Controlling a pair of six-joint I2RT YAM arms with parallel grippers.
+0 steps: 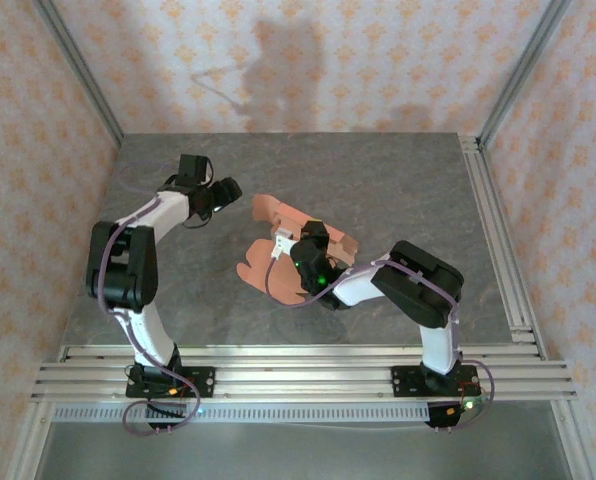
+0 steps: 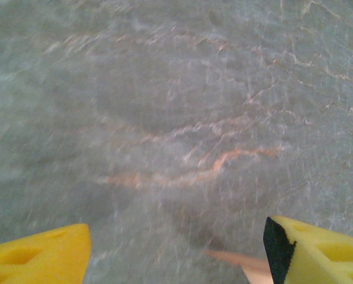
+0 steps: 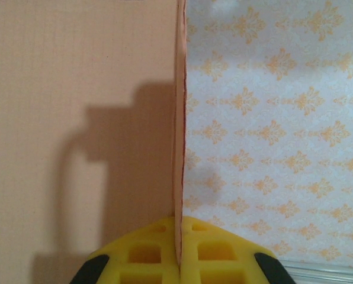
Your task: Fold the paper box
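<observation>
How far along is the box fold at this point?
Done: nothing clearly; the paper box looks like an open sheet with flaps spread. In hand: the right gripper has its jaws shut on one edge; the left gripper, jaws open, sits by the far flap tip. Left: essentially all the folding.

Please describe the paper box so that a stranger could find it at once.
Start at the grey marbled table. Near its middle, the shut right gripper pinches the paper box, a thin card sheet. Its salmon-orange colour and rounded flaps set it apart from the black-and-white arms.
</observation>
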